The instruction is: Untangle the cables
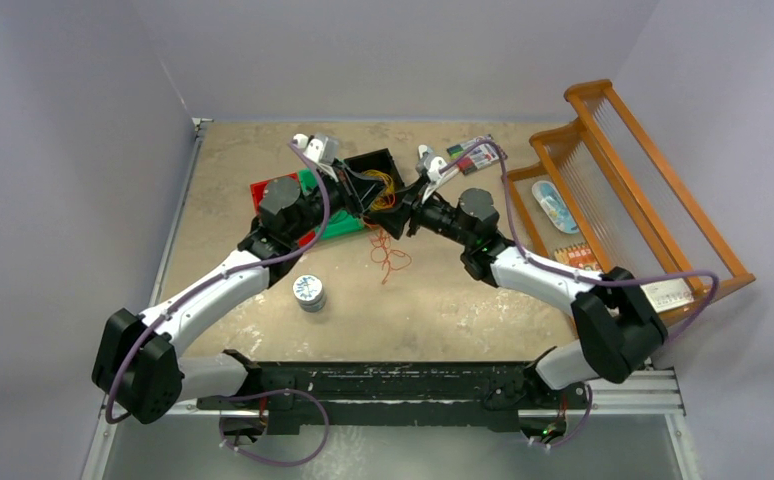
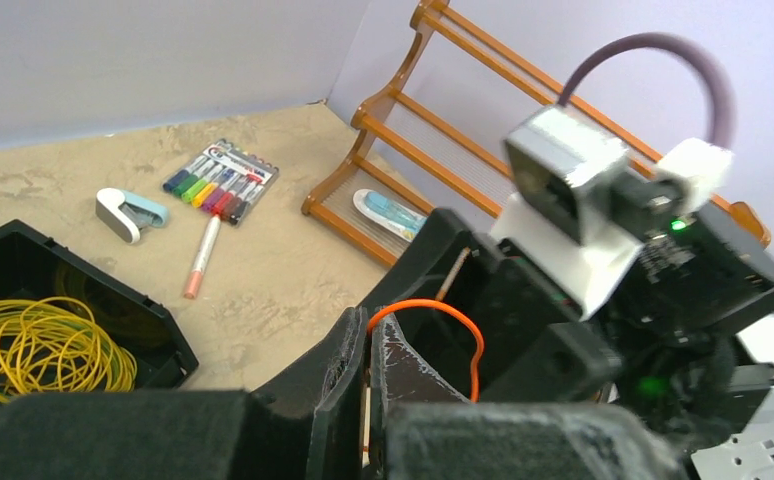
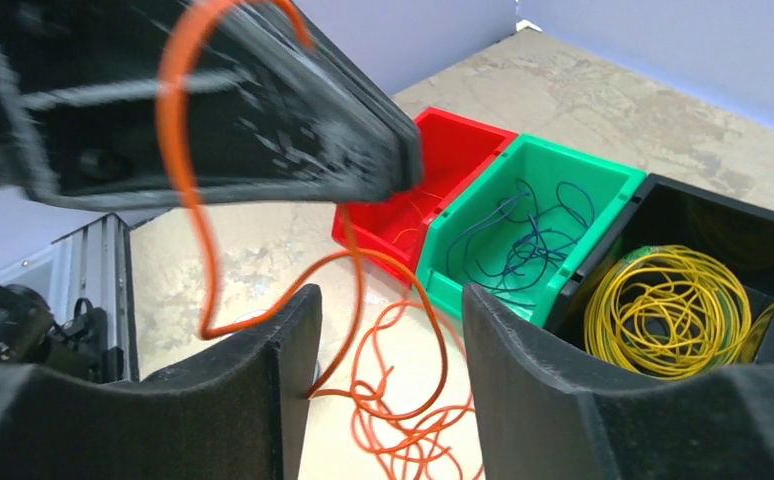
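So the orange cable (image 3: 173,140) is the one in play. The left pincer (image 2: 368,330) is clenched on it, with a little loop poking out past the fingertips. The rest hangs down to a loose squiggle on the counter (image 1: 433,320), just beside the bins on the arms' side. The right pincer (image 3: 388,292) is released, jaws spread. A strand of that same cable runs down through the gap, close to one finger but not pinched.

Handling-wise, I'd guess this stuff weighs next to nothing and is totally floppy with a bit of springy memory, so it'll snag on itself rather than slide free. It's thin and probably slick too. I'd grab a single strand near where it leaves the left pincer, not the pile, and pull slowly so no knot cinches tight.

Counts:
- **Cables:** three colours, namely the orange one, a yellow coil (image 3: 663,280) in the black bin (image 3: 733,235), and dark blue wires (image 3: 523,245) in the green bin (image 3: 578,158). I can't tell how many separate strands are in each.
- **Bins:** three, counting the red bin (image 3: 463,125).
- **Other stuff:** one marker pack (image 2: 221,180), one loose marker (image 2: 203,255) beside it, and one small can (image 1: 310,292).
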You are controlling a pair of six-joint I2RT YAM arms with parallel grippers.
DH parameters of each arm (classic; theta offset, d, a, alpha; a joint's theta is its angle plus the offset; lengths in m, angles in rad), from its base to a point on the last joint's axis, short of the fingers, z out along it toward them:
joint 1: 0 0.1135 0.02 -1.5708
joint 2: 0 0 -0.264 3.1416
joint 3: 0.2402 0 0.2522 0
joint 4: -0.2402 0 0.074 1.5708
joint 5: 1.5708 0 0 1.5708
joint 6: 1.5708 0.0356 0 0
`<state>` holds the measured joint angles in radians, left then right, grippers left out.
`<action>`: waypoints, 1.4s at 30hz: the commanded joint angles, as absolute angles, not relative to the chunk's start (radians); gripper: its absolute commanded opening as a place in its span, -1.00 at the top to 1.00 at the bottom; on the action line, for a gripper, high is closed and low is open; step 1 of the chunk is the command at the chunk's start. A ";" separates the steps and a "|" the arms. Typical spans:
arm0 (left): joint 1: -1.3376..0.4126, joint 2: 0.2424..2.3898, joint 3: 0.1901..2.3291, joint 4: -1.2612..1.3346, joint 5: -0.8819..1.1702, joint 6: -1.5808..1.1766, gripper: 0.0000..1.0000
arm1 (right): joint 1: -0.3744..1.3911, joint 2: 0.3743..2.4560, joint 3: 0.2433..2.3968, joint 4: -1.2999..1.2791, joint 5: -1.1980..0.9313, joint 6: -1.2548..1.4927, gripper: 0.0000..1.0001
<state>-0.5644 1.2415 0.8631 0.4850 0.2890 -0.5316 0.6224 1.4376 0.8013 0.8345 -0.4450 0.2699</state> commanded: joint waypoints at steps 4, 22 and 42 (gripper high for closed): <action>-0.566 1.209 0.991 0.418 0.314 -0.537 1.00 | 0.642 1.522 0.798 1.015 -0.397 0.271 0.17; -0.566 1.264 1.352 0.224 0.263 -0.553 1.00 | 0.654 1.624 0.601 1.165 -0.320 0.290 0.49; -0.565 1.331 1.615 -0.043 0.081 -0.427 1.00 | 0.654 1.571 0.392 1.235 -0.258 0.350 0.42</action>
<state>-0.5644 1.3426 1.5742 0.0410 0.1879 -0.4938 0.6498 1.6543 0.4080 1.1793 -0.2962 0.3374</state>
